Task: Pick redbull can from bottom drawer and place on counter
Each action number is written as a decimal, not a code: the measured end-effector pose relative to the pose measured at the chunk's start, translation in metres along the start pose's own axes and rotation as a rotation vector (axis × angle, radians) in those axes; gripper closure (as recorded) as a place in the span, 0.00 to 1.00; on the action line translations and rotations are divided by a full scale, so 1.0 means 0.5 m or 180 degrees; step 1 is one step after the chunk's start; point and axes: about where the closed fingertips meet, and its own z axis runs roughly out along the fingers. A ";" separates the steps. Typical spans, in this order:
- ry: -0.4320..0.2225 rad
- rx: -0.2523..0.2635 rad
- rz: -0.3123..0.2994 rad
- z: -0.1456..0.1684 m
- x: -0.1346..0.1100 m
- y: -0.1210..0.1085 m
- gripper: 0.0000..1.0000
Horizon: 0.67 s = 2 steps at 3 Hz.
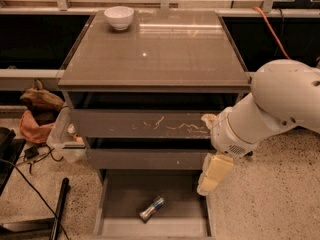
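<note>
The redbull can [152,208] lies on its side on the floor of the open bottom drawer [120,199], near the middle front. The counter [155,49] is the glossy grey-brown top of the cabinet. My gripper [212,174] hangs from the white arm at the drawer's right edge, above and to the right of the can, not touching it. It holds nothing that I can see.
A white bowl [119,17] stands at the counter's back left corner. The white-scratched drawer front [145,124] and the middle drawer [150,159] sit above the open one. Bags [37,114] and cables [30,154] lie on the floor at the left. An orange cable [270,29] runs at the right.
</note>
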 end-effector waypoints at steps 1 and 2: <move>-0.0077 -0.0005 -0.0013 0.030 -0.008 0.006 0.00; -0.0243 -0.0146 0.0021 0.110 -0.016 0.036 0.00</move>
